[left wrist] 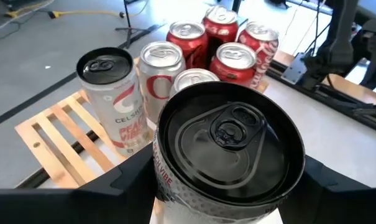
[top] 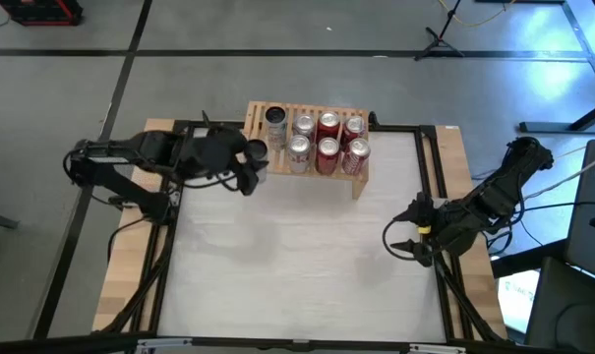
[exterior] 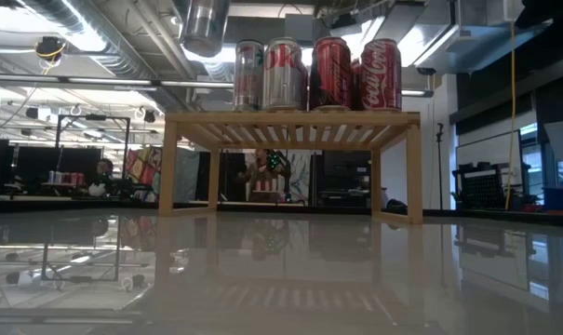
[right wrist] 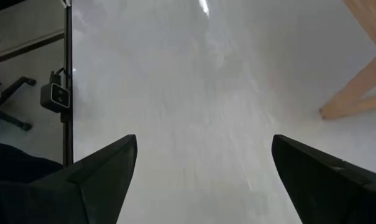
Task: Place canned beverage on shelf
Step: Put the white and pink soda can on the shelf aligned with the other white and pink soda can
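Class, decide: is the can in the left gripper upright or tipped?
Upright. The black-topped can shows its lid facing up, held in the left gripper beside the shelf.

High view: straight down from above, taking in the whole table (top: 297,256) and shelf (top: 307,143). Low view: level at tabletop height, facing the shelf (exterior: 290,126) and room behind, sharing the cans (exterior: 316,74) with the left wrist view, close above them. Right wrist view: down onto bare table (right wrist: 194,93), catching one shelf leg (right wrist: 355,93).
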Robot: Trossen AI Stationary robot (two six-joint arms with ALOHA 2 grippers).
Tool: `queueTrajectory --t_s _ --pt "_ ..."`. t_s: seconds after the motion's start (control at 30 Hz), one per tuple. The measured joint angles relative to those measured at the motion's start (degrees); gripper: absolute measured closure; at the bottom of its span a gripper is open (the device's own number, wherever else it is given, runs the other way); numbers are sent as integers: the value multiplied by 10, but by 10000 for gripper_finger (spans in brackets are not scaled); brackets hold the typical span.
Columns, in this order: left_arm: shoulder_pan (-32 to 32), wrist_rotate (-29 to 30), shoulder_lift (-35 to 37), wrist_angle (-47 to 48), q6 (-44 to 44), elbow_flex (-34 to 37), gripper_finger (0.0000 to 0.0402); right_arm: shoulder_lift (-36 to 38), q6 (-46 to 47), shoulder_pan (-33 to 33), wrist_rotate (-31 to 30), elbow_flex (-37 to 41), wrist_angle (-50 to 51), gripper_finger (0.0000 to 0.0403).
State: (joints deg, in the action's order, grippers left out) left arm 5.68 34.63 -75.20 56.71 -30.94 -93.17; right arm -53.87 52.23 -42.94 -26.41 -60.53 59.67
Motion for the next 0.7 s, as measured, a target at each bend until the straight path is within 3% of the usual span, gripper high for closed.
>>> queueTrajectory --t_s 0.3,0.5,0.7 --pt "-46 -20 1 -5 41 50 167 0 2 -2 0 0 0 40" --pt "-65 -32 3 -68 46 105 167 0 -3 -2 0 0 7 40" --pt "-76 -43 4 -124 63 110 167 0 -7 -2 0 0 8 40"
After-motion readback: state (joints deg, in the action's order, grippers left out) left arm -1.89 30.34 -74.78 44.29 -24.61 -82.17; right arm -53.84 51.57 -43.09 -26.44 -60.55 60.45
